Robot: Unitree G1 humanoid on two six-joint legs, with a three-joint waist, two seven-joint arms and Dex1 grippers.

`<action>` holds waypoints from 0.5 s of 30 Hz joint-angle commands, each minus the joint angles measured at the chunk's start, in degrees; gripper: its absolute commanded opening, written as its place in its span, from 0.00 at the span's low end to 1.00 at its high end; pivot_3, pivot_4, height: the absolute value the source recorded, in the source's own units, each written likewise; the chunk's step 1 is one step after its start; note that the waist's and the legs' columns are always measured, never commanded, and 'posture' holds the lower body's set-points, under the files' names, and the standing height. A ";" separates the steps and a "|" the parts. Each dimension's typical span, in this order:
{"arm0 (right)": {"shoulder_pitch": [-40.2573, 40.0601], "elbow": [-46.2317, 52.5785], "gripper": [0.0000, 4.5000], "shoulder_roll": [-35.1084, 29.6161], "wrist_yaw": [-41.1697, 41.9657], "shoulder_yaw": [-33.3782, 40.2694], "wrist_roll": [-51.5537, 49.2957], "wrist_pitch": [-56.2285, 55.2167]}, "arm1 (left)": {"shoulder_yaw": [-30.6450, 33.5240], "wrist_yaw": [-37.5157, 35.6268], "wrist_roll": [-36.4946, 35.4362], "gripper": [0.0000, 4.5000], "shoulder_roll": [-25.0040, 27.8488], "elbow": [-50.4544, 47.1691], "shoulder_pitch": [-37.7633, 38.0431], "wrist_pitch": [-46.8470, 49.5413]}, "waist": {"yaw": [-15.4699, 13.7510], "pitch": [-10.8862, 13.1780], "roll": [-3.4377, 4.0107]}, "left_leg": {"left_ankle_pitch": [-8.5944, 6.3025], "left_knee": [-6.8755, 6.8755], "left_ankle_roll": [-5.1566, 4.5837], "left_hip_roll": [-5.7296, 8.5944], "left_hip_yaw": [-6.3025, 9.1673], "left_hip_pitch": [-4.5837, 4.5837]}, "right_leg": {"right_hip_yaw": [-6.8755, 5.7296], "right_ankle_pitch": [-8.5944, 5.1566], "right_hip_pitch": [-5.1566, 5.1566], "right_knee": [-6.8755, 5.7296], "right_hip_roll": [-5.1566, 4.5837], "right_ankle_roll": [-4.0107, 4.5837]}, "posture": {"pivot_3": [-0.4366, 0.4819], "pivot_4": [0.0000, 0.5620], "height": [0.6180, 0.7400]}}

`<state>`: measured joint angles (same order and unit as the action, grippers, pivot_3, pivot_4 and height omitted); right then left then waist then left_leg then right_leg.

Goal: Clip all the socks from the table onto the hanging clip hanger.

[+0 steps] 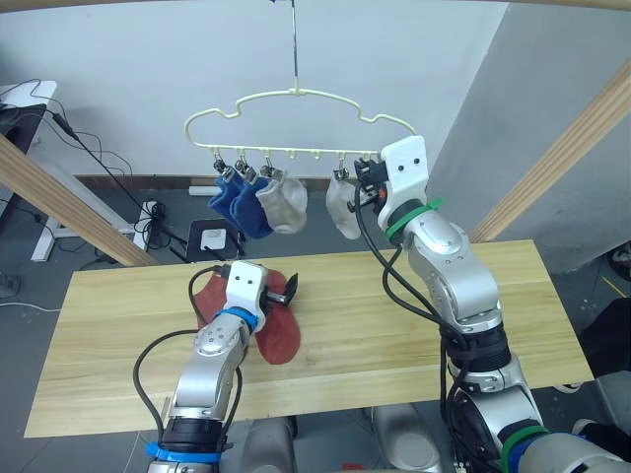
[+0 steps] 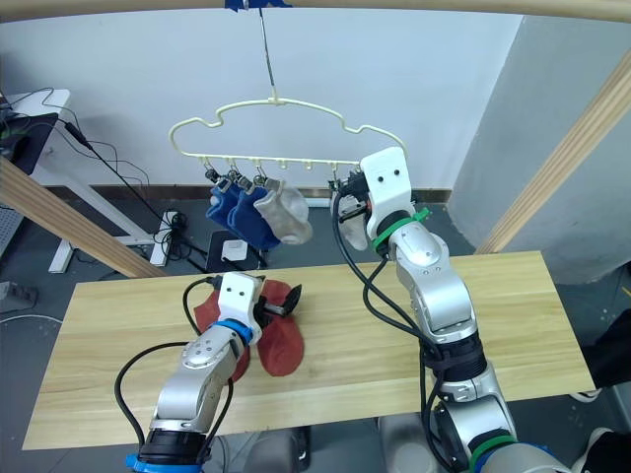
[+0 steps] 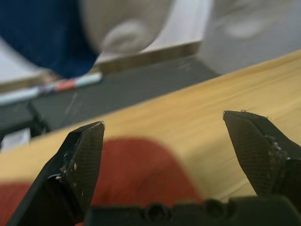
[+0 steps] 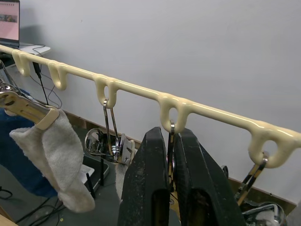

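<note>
The cream clip hanger [image 1: 296,96] hangs above the table's [image 1: 414,325] far edge. Two blue socks [image 1: 235,202] and a grey sock [image 1: 284,202] hang from its left clips. A second grey sock [image 1: 342,209] hangs further right, just left of my right gripper [image 1: 363,185]. In the right wrist view that gripper [image 4: 170,134] is shut on a metal clip [image 4: 170,126] under the hanger bar. Two rust-red socks [image 1: 281,340] lie on the table. My left gripper [image 1: 287,290] stands open just above them, its fingers [image 3: 77,155] spread over red knit [image 3: 141,169].
Slanted wooden poles of the frame rise at the left [image 1: 59,202] and right [image 1: 562,158] of the table. Behind the table, cables and a power strip [image 1: 148,212] lie on the floor. The right half of the tabletop is bare wood.
</note>
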<state>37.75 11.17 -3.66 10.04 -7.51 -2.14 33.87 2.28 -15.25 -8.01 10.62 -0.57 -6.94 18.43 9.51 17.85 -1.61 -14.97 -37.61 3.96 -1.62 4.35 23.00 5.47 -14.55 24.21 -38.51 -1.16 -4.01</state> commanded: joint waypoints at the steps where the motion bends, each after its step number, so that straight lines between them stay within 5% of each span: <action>1: 0.87 1.93 0.00 -0.06 0.50 0.48 -0.52 -0.27 | 0.56 3.15 -0.07 0.99 -2.01 -1.01 0.66 2.07 | 0.00 0.00 0.00 | 0.00 -0.08 0.00 0.00 0.00 0.00 | 0.00 0.00 0.00 -0.05 0.01 0.00 | 0.26 0.52 1.00; 15: 0.59 2.07 0.00 0.08 0.50 0.18 -0.72 0.13 | 0.96 11.40 2.49 0.99 -5.38 1.12 0.72 9.84 | 0.16 -0.01 -0.01 | 0.00 -0.32 0.01 0.02 0.03 -0.09 | 0.06 -0.01 -0.03 -0.37 0.09 -0.01 | 0.25 0.52 1.00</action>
<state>37.74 11.17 -3.72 10.19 -7.59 -2.47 34.23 2.44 -4.40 -5.51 5.35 -0.17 -6.66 27.29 9.67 17.84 -1.63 -14.97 -37.94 3.96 -1.60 4.38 22.91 5.53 -14.55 24.18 -38.87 -1.07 -4.02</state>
